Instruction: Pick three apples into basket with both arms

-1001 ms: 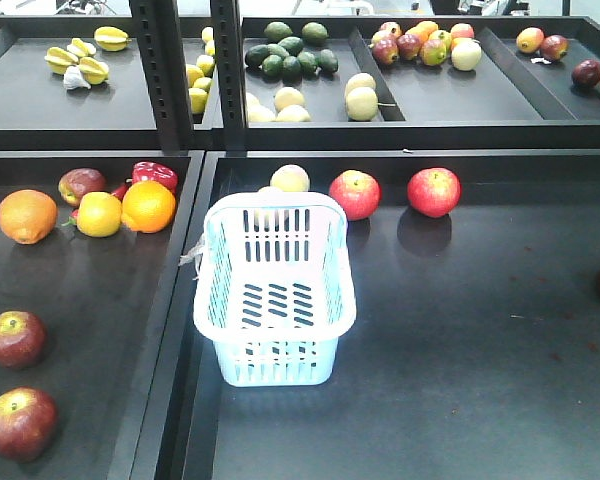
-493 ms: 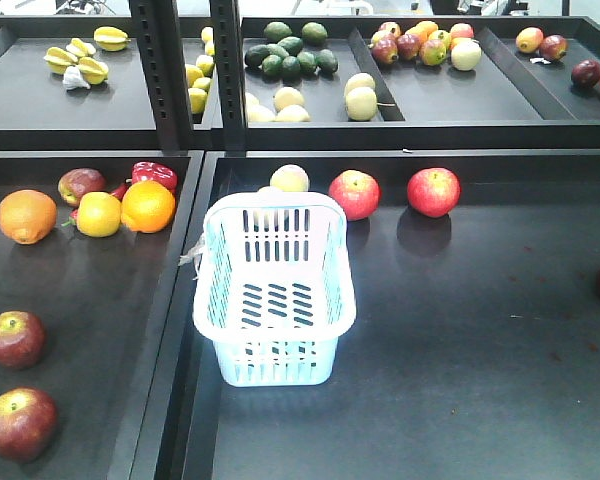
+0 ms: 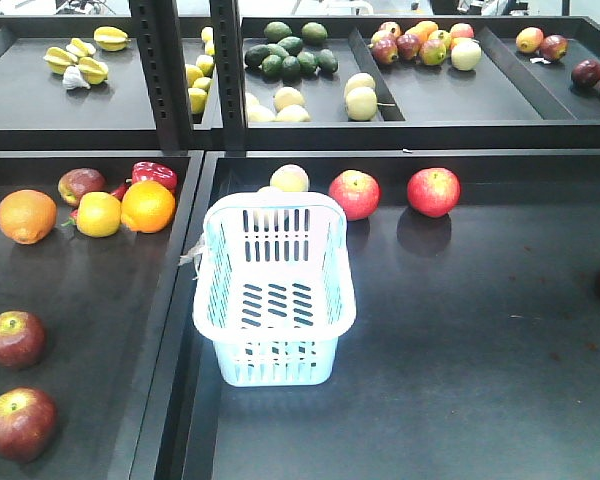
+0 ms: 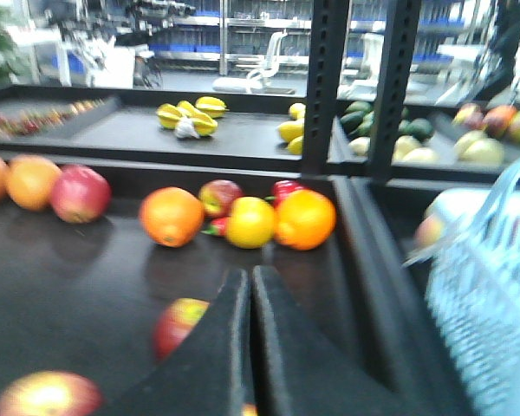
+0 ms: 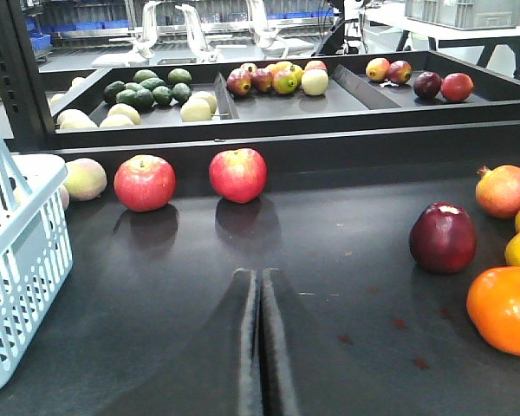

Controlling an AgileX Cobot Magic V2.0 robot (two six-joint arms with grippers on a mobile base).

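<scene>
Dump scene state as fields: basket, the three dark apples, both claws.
basket: upright, empty
near-left apple: on left tray, free
far-left apple: on left tray, free
right apple: on right tray, free
left claw: shut, empty
right claw: shut, empty

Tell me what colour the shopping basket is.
The shopping basket is pale blue-white, with slotted sides and bottom. It shows best in the exterior front-facing view.

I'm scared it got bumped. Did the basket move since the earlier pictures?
No. The basket sits just as before, its left side beside the tray divider and its back rim below the pale apple.
</scene>
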